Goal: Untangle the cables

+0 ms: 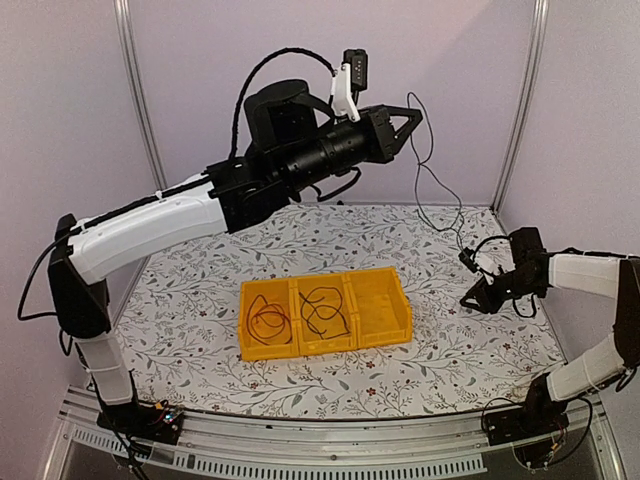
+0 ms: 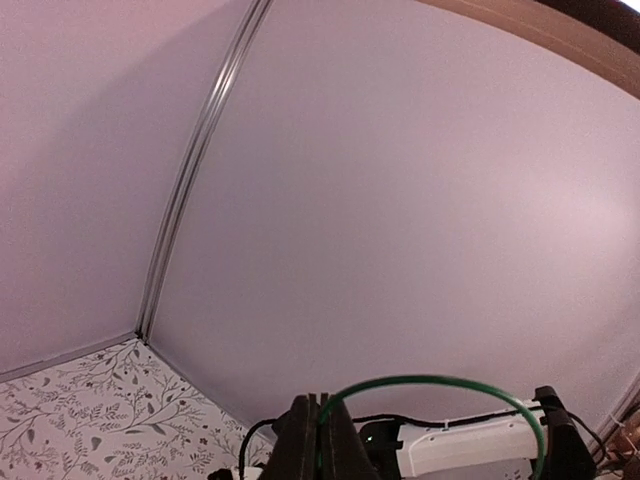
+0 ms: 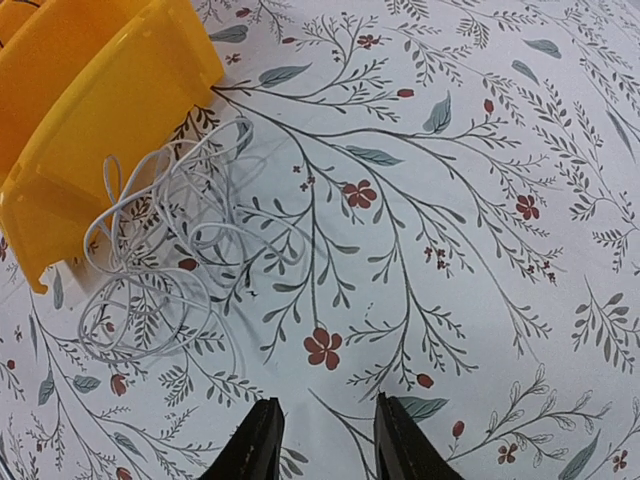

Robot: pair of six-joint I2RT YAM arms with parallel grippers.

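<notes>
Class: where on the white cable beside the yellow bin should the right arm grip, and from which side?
Probably an outer loop of the white cable, on the side away from the yellow bin, from above: it lies flat in loose coils.

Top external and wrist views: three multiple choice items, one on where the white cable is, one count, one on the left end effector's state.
1. Where is the white cable? A inside the yellow bin; B hanging from an arm; C on the table beside the bin.
2. How many bin compartments hold cable? A one; B two; C three.
3. The left end effector is: A shut on the green cable; B open, empty; C resting in the bin.
Answers: C, it is heaped on the table by the bin; B, the rightmost compartment is bare; A, it pinches that cable.
</notes>
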